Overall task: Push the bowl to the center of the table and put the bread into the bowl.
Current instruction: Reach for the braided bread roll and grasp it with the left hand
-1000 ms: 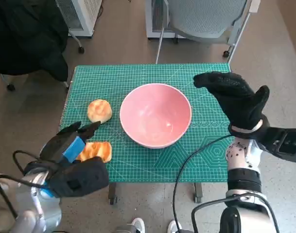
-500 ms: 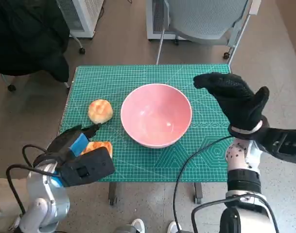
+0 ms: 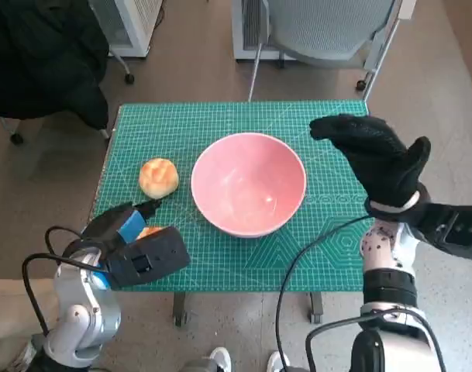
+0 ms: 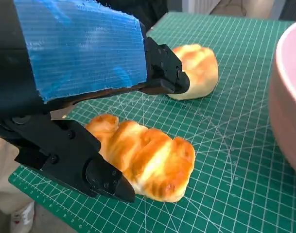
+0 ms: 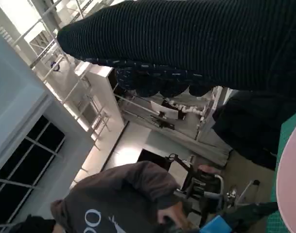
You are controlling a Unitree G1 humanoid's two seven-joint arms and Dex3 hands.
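Note:
A pink bowl (image 3: 249, 183) stands near the middle of the green cutting mat (image 3: 220, 124); its rim (image 4: 288, 97) shows in the left wrist view. A round bun (image 3: 159, 177) (image 4: 199, 70) lies to its left. A golden twisted bread (image 4: 145, 160) lies near the mat's front left corner, mostly hidden under my left hand (image 3: 123, 229) in the head view. My left hand's fingers (image 4: 162, 73) are spread on both sides of this bread, not gripping it. My gloved right hand (image 3: 375, 155) hovers open above the mat's right edge, beside the bowl.
A grey chair (image 3: 321, 31) stands behind the table, a dark coat (image 3: 42, 62) at the back left. A cable (image 3: 298, 271) hangs by my right arm. A person (image 5: 123, 199) shows in the right wrist view.
My left arm has lowered, its hand now covering most of the twisted bread. The bowl, the bun and my right hand have stayed put.

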